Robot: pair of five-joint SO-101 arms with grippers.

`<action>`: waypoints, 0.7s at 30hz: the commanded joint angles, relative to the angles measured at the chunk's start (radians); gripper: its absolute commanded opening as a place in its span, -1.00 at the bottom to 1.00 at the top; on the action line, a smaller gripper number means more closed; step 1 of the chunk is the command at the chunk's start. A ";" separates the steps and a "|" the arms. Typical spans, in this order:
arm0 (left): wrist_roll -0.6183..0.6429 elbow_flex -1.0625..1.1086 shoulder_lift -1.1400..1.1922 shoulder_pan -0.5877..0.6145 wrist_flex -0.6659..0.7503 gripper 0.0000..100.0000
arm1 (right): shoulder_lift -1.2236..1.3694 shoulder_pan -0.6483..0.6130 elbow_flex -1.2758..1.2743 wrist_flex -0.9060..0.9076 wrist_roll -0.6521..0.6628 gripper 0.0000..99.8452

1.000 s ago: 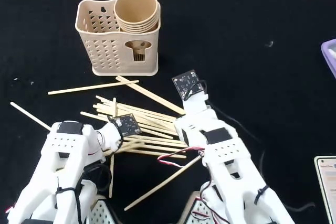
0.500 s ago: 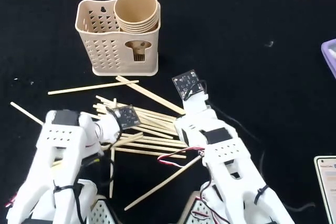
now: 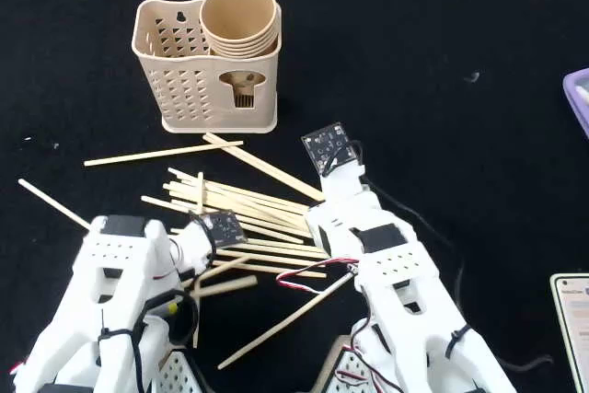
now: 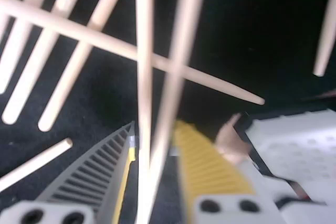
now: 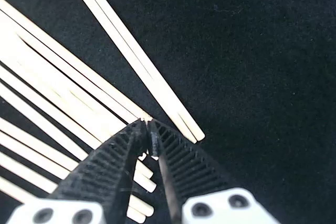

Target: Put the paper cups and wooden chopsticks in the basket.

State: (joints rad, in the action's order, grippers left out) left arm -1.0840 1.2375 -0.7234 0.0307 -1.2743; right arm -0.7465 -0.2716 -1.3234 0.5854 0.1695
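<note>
The black table (image 3: 442,89) carries the basket (image 3: 198,98) at its far side, with the stacked paper cups (image 3: 239,16) inside one end. Wooden chopsticks (image 3: 248,204) lie scattered just in front of the basket. The left gripper (image 4: 155,127) is opening around two of them, while the right gripper (image 5: 147,124) has its jaws pressed together at the pile.
</note>
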 commanded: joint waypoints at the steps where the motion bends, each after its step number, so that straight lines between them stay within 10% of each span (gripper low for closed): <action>1: 0.008 0.013 -0.017 0.004 0.064 -0.56 | -0.033 0.015 0.005 -0.023 -0.002 -0.97; 21: 0.003 -0.053 -0.014 0.002 0.034 -0.61 | -0.033 0.015 0.004 -0.023 -0.002 -0.97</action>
State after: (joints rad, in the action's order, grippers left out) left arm -1.0840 1.1439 -0.7234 0.0307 -1.2727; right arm -0.7465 -0.2716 -1.3234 0.5854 0.1695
